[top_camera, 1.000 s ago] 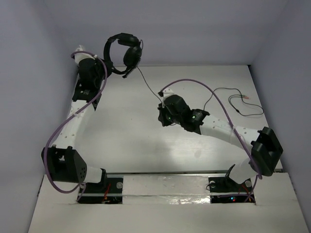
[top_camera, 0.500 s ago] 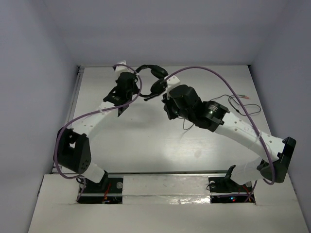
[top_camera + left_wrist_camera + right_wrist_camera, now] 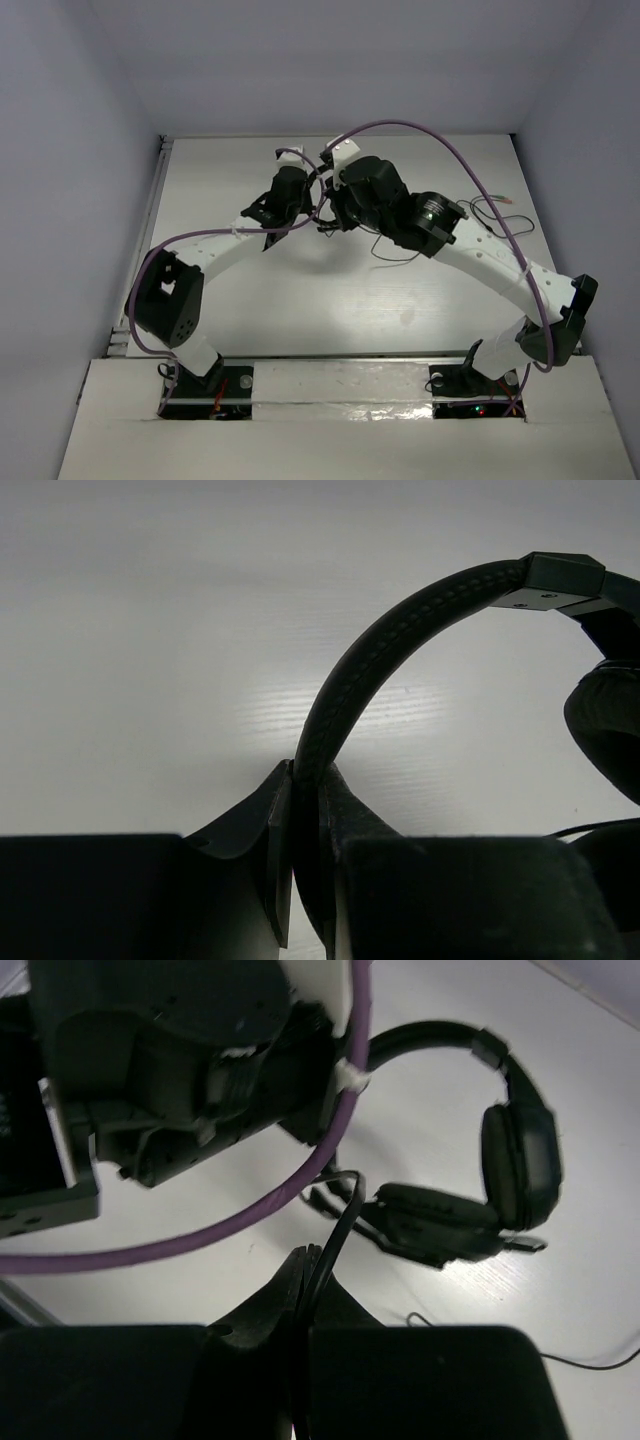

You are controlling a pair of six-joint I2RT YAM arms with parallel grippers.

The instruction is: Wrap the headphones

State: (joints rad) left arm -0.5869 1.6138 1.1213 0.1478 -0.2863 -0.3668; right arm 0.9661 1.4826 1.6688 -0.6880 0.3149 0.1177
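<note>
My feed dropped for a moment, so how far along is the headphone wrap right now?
Done: both grasps made. In hand: the left gripper clamps the headphones by the headband; the right gripper pinches the cable near the earcups. Left: no loop shows around the headband, and the rest of the cable lies loose on the table.

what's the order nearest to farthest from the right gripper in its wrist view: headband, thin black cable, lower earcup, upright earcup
1. thin black cable: pinched in the right gripper, bottom centre.
2. lower earcup: just to the right of it.
3. upright earcup and headband: farther off, upper right; too close to call between them.
</note>
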